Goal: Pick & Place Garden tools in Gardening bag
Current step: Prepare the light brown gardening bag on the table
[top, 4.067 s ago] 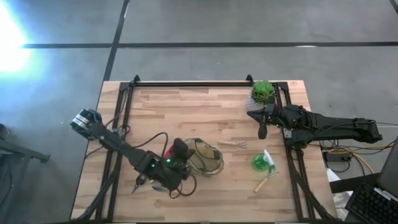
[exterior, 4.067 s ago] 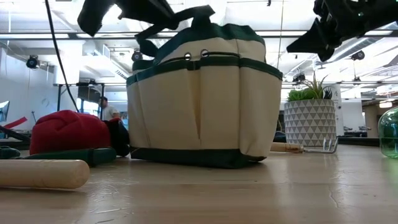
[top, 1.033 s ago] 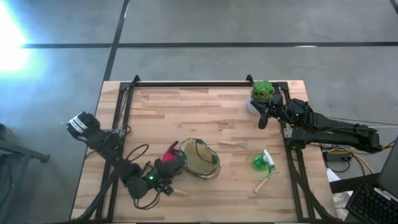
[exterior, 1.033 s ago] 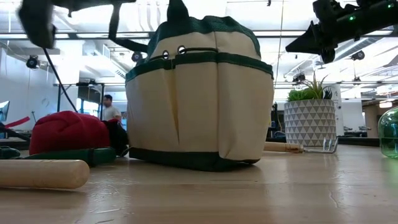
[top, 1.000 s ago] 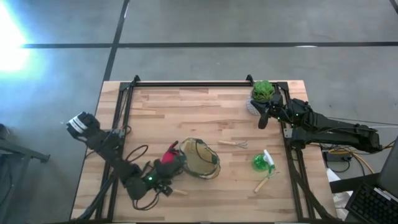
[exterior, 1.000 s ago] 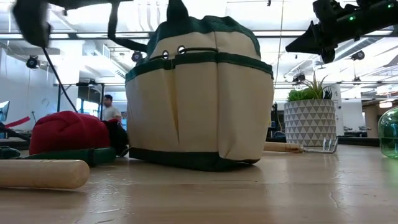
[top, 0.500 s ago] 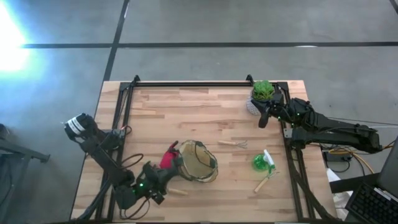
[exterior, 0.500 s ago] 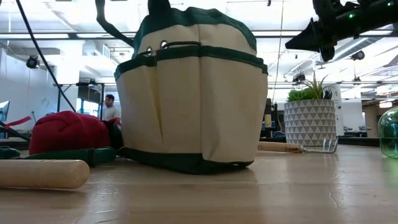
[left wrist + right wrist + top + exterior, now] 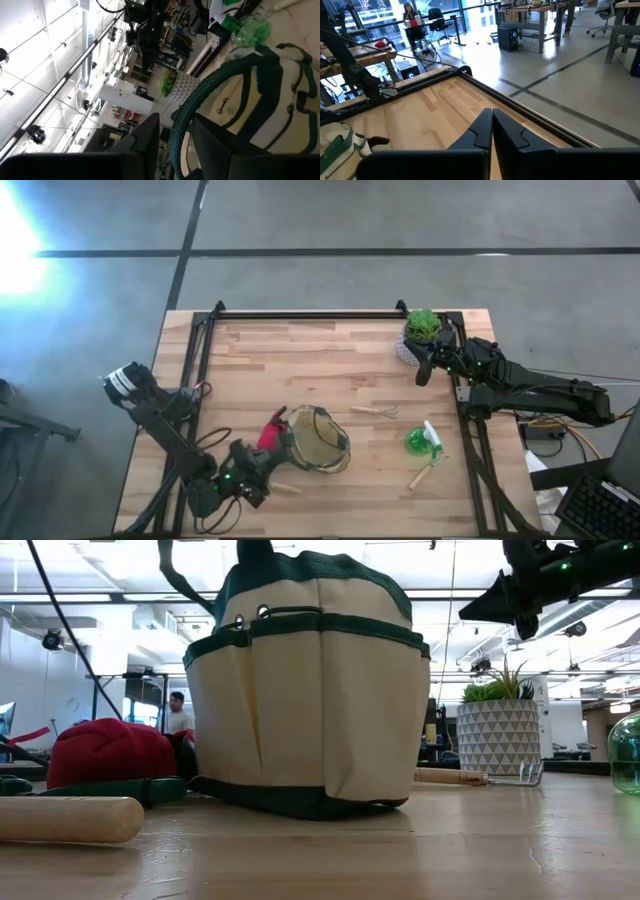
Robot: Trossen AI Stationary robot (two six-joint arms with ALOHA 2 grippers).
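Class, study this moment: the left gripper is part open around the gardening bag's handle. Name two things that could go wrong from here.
1. The left gripper is part open around the green handle of the gardening bag, which looks tilted in the low view; pulling further could tip it over.
2. The red-and-black piece lies right against the bag on that side, so a dragged bag may shove it.

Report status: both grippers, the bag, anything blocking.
Left gripper part open around gardening bag handle. Right gripper shut, idle beside potted plant. Red-and-black piece against bag's left side.
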